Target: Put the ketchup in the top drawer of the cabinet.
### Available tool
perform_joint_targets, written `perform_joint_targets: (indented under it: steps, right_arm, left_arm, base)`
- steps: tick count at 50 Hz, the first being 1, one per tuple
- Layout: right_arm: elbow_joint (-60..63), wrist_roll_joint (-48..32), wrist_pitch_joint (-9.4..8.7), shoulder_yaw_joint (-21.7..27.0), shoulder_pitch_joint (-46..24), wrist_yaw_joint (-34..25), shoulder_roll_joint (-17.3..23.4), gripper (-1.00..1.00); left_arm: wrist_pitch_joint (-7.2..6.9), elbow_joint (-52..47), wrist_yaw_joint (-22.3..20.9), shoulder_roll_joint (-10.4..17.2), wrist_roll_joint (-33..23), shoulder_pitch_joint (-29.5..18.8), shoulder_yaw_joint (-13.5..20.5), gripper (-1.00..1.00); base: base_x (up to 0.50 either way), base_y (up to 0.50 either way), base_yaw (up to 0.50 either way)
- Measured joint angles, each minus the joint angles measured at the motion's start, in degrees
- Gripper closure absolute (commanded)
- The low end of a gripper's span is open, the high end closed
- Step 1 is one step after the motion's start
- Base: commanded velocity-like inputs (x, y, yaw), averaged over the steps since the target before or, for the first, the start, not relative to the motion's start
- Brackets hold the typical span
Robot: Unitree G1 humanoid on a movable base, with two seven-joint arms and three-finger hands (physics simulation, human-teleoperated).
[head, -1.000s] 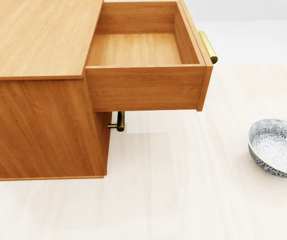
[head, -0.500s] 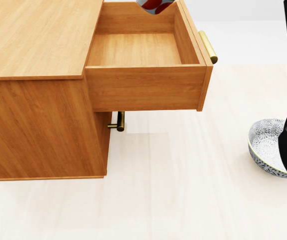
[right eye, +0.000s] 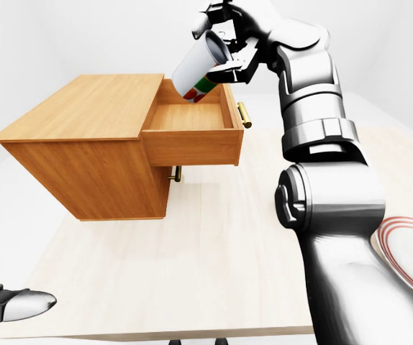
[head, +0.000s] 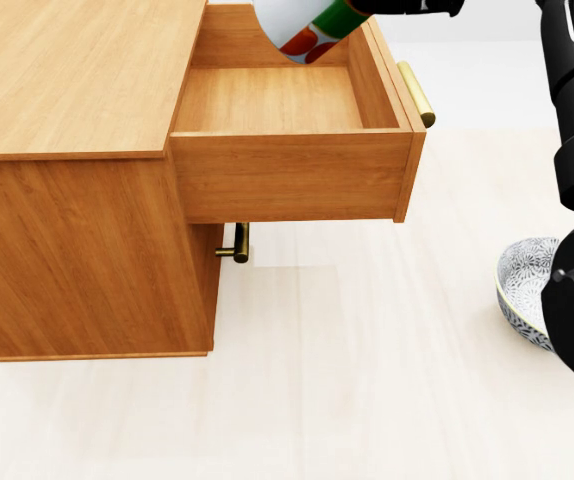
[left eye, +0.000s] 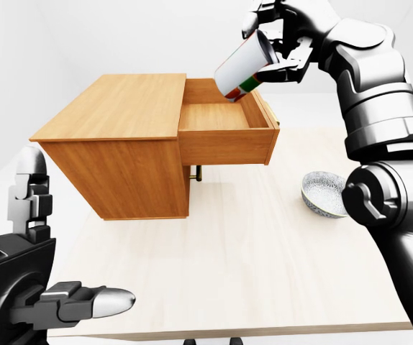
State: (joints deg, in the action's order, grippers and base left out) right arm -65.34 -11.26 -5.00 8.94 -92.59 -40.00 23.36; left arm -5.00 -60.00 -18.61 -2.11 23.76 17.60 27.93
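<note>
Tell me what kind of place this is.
Likely a bare simulated test scene, not a real room: a small wooden cabinet with its top drawer open stands on a pale table beside a patterned bowl, with blank white surroundings.

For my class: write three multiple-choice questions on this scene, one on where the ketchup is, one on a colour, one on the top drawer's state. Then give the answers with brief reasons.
1. Where is the ketchup?
A. Lying in the bowl
B. Held tilted over the top drawer
C. Standing on the cabinet top

2. What colour is the drawer handle?
A. Brass
B. Black
C. White

3. What state is the top drawer in?
A. Shut
B. Pulled out, nothing on its floor
C. Pulled out, full of dishes

Answers: 1 B, the right hand grips it above the drawer; 2 A, the bar is brass-gold; 3 B, its bare wooden floor shows.
</note>
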Motion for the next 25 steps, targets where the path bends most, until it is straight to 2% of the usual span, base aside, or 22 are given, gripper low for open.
perform_joint_targets:
  steps: [25]
  right_arm:
    - [-0.02,0.55,0.00,-0.01,1.20,0.00,-0.53,1.00]
  left_arm:
    - [0.00,0.00,0.22,0.19,0.59,-0.23,0.55,-1.00]
  base:
    - [0.00,0.00,0.00]
